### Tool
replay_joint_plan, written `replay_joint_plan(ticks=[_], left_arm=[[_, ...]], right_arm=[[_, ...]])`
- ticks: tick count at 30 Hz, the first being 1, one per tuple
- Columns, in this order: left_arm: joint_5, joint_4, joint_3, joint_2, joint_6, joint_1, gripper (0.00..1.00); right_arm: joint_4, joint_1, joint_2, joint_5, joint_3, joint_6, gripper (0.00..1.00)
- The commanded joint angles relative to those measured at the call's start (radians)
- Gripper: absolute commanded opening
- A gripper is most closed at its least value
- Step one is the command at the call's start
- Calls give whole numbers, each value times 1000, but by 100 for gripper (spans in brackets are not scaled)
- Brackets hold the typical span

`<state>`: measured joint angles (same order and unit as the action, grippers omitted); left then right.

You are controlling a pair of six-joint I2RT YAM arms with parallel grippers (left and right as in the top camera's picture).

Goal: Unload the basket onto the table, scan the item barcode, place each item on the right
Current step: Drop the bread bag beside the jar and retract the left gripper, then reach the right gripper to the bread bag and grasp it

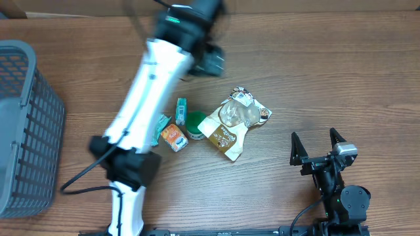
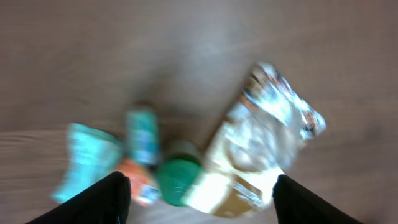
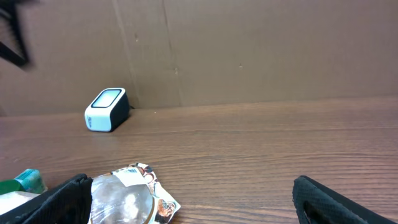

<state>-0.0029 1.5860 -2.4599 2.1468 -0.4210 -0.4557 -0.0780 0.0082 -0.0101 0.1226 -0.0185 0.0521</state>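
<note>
Several items lie in a cluster mid-table: a tan and clear snack bag (image 1: 234,122), a green lid (image 1: 195,124), a small orange pack (image 1: 174,137) and teal packs (image 1: 181,109). My left gripper (image 1: 211,62) is blurred with motion at the far side of the cluster. In the left wrist view it hangs above the items, its gripper (image 2: 200,186) open and holding nothing, with the bag (image 2: 252,155) and green lid (image 2: 179,179) below. My right gripper (image 1: 318,141) stands open at the front right, away from the bag (image 3: 130,196). A white barcode scanner (image 3: 107,110) sits by the back wall.
A grey mesh basket (image 1: 26,124) stands at the left edge of the table. A brown cardboard wall (image 3: 249,50) closes off the back. Bare wood lies between the item cluster and my right gripper.
</note>
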Motion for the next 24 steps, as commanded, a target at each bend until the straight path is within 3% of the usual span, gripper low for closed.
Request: replay_joint_plan(ticks=[1,3,6,8,15,24], left_arm=[[4,93,-141,-95,145,206,86],[39,103,-148,-118,220,288,89],[165,103,-148,-141,378,419,100],[237,103,-148,-145,449,493,100],[265,103,-147,-144,466,698,100],[198,103,-147,-144,467,737,100]], right_arm=[[5,5,7,-10,11,1,100],[5,5,7,-10,10,1,100],[5,5,7,-10,11,1,100],[5,5,7,-10,11,1,100],[5,5,7,-10,10,1,100],[5,5,7,-10,11,1,100]])
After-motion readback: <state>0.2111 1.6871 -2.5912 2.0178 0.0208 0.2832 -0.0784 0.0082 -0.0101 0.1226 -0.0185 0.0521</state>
